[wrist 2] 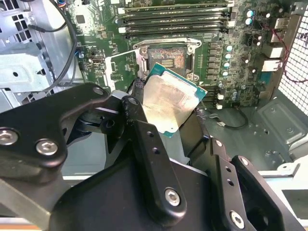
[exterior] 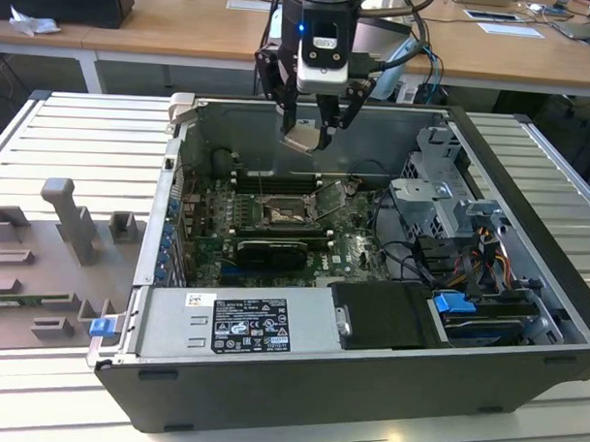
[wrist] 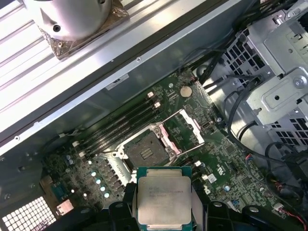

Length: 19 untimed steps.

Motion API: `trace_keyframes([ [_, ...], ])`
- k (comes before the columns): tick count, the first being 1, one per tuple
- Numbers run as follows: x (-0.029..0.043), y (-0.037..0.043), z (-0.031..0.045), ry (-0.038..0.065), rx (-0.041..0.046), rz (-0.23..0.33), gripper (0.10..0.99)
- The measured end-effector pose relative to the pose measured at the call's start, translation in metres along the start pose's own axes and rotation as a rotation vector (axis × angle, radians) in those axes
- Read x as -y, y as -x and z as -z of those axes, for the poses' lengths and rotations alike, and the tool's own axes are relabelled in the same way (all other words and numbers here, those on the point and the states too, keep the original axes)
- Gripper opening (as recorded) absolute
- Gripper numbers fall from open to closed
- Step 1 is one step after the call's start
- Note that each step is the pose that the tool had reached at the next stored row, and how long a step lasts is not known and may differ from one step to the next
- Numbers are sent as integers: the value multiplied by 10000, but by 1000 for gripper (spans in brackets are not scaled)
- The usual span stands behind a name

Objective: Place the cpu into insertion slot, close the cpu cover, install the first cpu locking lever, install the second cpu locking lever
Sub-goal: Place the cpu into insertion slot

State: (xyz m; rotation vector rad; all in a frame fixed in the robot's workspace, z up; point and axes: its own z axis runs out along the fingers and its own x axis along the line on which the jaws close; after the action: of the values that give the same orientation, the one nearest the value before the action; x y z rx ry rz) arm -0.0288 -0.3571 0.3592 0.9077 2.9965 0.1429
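Up over the open dark-grey metal computer case point(exterior: 270, 375), the black two-finger gripper point(exterior: 308, 134) pinches the flat silvery square cpu point(wrist 2: 171, 103) by its edges, tilted. Probably wants levelling and squaring up with the dark square insertion slot point(wrist: 144, 149) below, sitting empty inside the case, thin silvery cpu cover point(wrist: 185, 127) flipped open beside it.

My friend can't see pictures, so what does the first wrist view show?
The gripper holds the cpu over a green motherboard. The insertion slot on it is empty, with the cpu cover swung open beside it.
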Motion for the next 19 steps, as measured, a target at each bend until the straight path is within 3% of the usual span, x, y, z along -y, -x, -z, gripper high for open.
trace_keyframes([
  [19, 9, 2, -95, -12, 14, -51, 537],
])
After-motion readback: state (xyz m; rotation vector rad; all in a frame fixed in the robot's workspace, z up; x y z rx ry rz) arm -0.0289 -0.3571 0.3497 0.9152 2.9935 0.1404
